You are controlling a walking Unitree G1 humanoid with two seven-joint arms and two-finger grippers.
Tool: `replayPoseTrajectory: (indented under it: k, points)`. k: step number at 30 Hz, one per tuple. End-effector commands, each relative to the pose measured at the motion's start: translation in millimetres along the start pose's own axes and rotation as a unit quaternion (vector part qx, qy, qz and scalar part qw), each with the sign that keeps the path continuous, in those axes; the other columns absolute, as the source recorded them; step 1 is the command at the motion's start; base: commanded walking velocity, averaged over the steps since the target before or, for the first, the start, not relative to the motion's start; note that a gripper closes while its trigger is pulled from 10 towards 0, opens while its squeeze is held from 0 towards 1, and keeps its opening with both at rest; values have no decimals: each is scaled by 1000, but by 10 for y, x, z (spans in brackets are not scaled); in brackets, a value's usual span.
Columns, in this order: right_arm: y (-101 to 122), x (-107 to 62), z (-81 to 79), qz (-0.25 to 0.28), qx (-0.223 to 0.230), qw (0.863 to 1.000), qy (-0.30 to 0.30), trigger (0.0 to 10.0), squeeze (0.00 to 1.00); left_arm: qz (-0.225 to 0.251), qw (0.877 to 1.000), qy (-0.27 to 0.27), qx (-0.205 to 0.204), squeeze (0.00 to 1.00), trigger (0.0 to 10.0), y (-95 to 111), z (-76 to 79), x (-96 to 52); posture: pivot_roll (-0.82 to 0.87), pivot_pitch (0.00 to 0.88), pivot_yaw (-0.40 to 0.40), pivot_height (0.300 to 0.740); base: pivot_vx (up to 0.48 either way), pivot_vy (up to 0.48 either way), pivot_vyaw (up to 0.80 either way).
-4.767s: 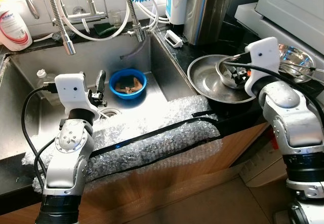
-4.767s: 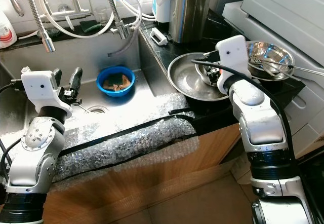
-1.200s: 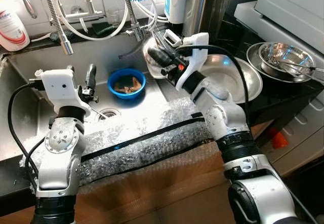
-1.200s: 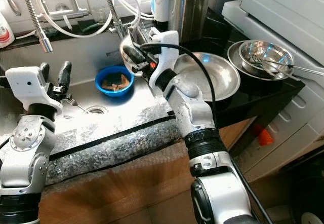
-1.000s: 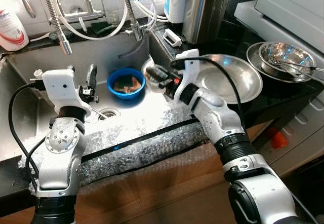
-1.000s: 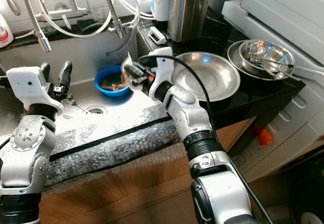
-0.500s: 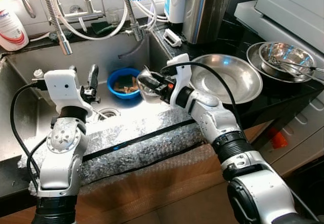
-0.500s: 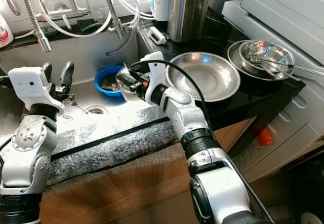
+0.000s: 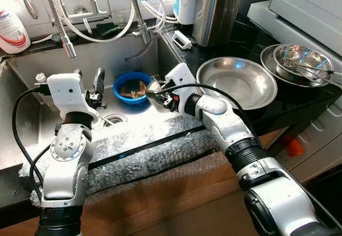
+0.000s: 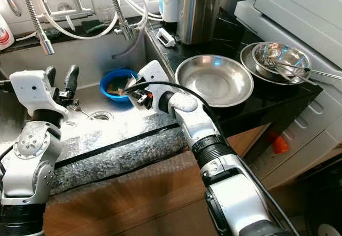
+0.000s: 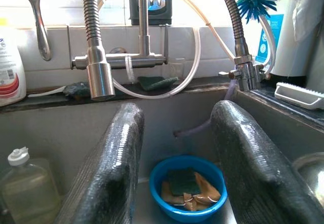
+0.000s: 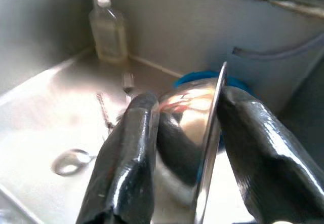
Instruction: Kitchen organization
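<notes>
Steel bowl, small and shiny, sits tipped on edge between the two black fingers of the right end effector, which stand wide apart around it low inside the sink, just beside the blue bowl of sponge scraps. Past it, a fork lies on the sink floor and a clear bottle stands at the back wall. The left end effector hovers over the drain, fingers spread and holding nothing. Bubble wrap covers the sink's front edge. On the counter, a wide steel basin and stacked bowls sit to the right. A second ago the small bowl was up near the faucet hose; it has since come down into the sink.
</notes>
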State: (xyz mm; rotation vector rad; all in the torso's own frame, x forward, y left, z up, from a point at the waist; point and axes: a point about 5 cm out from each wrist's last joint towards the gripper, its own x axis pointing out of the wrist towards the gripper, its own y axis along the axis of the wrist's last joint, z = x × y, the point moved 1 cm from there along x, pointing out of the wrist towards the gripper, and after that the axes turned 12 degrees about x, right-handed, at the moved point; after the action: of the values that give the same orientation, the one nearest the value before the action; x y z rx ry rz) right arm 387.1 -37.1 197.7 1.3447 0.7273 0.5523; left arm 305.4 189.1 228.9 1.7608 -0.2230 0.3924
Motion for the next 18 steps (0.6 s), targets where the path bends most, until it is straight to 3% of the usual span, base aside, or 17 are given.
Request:
replayPoseTrajectory:
  k: [1,9,10,12,16,18]
  points:
    - [105,17,8,-2,-60,998,-4,10000,0,3,1000,1,-3,0,10000,32,0,8,11,111,-7,740,0,0,0]
    - [187,6,34,-4,-130,991,-12,10000,0,2,1000,1,-4,0,10000,27,5,9,12,110,-8,740,0,0,0]
    - [181,2,35,-17,-165,986,-11,10000,0,1,1000,0,-4,0,10000,24,6,11,12,109,-8,740,0,0,0]
    - [164,0,36,-27,-189,982,-10,10000,0,1,1000,0,-4,0,10000,23,9,12,10,106,-8,740,0,0,0]
    - [214,1,63,-5,-161,987,-28,10000,0,2,1000,-1,-6,0,10000,23,17,16,10,101,-9,740,0,0,0]
    - [371,-32,75,56,-138,988,-46,10000,0,5,1000,0,-6,0,10000,29,20,17,11,98,-8,740,0,0,0]
